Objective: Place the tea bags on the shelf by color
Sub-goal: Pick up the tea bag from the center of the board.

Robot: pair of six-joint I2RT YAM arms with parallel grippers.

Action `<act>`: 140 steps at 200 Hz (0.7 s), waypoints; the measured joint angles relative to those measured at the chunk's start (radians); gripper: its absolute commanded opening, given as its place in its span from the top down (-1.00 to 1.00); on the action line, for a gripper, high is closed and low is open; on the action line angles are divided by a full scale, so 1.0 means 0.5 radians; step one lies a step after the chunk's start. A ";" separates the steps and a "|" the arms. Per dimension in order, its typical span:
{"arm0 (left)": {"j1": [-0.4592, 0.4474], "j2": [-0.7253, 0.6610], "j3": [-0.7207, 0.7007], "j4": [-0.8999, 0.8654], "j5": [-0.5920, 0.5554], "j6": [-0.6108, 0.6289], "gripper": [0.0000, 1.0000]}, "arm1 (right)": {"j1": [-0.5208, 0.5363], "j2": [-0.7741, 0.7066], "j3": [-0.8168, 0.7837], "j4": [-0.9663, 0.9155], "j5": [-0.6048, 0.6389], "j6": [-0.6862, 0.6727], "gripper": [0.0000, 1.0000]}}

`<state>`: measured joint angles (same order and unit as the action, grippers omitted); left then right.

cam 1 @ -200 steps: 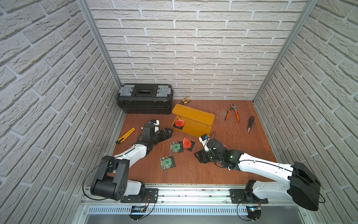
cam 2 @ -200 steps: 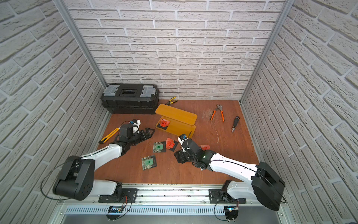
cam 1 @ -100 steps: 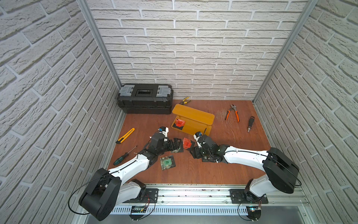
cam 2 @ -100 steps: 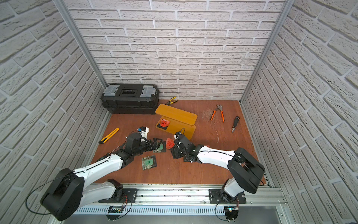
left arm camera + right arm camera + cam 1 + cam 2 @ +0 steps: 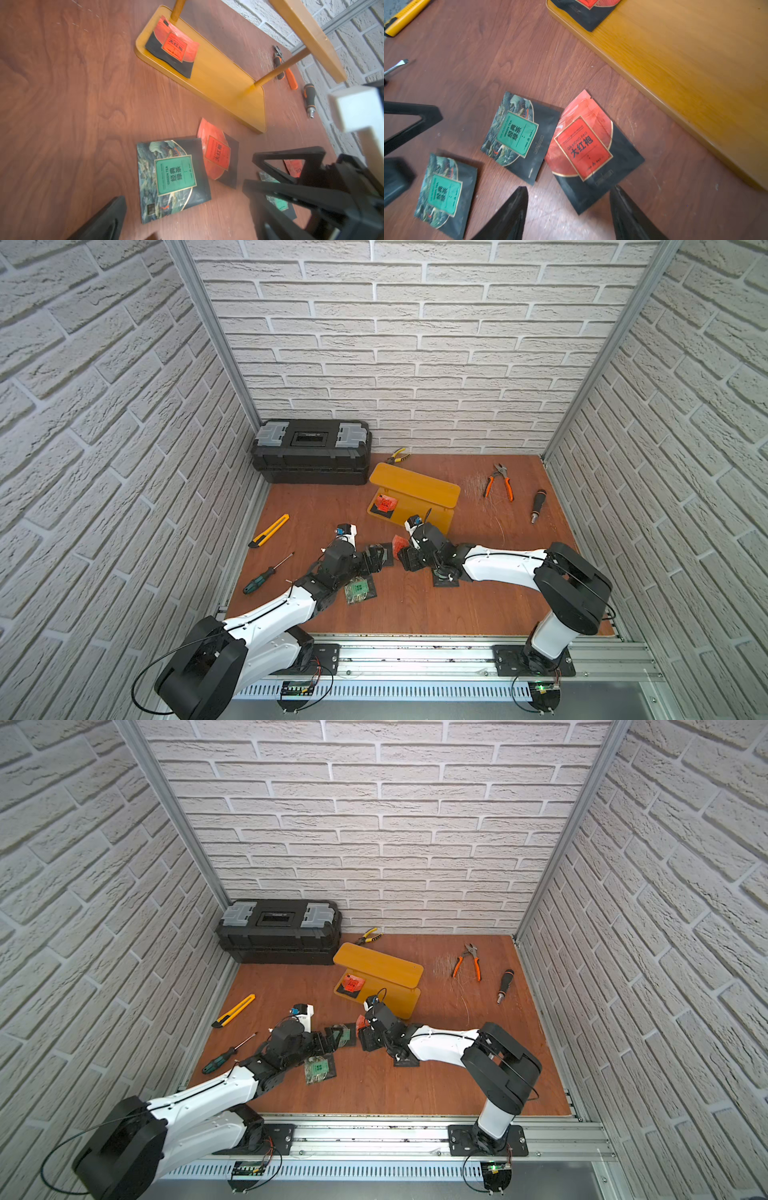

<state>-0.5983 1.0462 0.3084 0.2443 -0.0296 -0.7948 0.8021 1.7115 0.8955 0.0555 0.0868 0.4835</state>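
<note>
Right claw [image 5: 569, 212] is hanging low over the middle of the table [image 5: 415, 614] with its jaws standing apart and gripping nothing. One corner of a red bag [image 5: 583, 147] is lying flat on the wood between the fingertips [image 5: 508, 214]. From the opposite side the left claw [image 5: 376, 559] is reaching in, spread wide and empty, with its tips close to a green bag [image 5: 519, 135] that is touching the red bag along one edge. A second green bag [image 5: 444, 193] is lying nearer the front edge, just beside the left arm in both top views.

Toward the back of the table, near its middle, the shelf [image 5: 415, 489] is standing, and another red bag [image 5: 385, 502] is resting on the left end of its lower board. In the left wrist view, parts of one more red bag [image 5: 294, 168] and one more green bag [image 5: 276, 199] are showing behind the right claw's fingers.

In the back left corner a toolbox [image 5: 311, 452] is sitting. A knife [image 5: 269, 531] and a screwdriver [image 5: 266, 574] are lying along the left edge, and pliers [image 5: 498, 487] are lying toward the back right corner.
</note>
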 measured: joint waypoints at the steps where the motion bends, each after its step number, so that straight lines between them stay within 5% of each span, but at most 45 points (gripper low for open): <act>1: 0.000 -0.002 -0.001 0.000 -0.002 0.000 -0.97 | 0.000 0.005 0.005 0.002 0.003 -0.002 -0.34; 140: -0.007 -0.041 -0.030 -0.003 -0.072 -0.007 -0.97 | -0.039 0.268 0.169 0.024 0.037 -0.028 -0.34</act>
<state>-0.6018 1.0256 0.2935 0.2428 -0.0654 -0.7982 0.7826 1.8454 0.9802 0.0677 0.1055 0.4694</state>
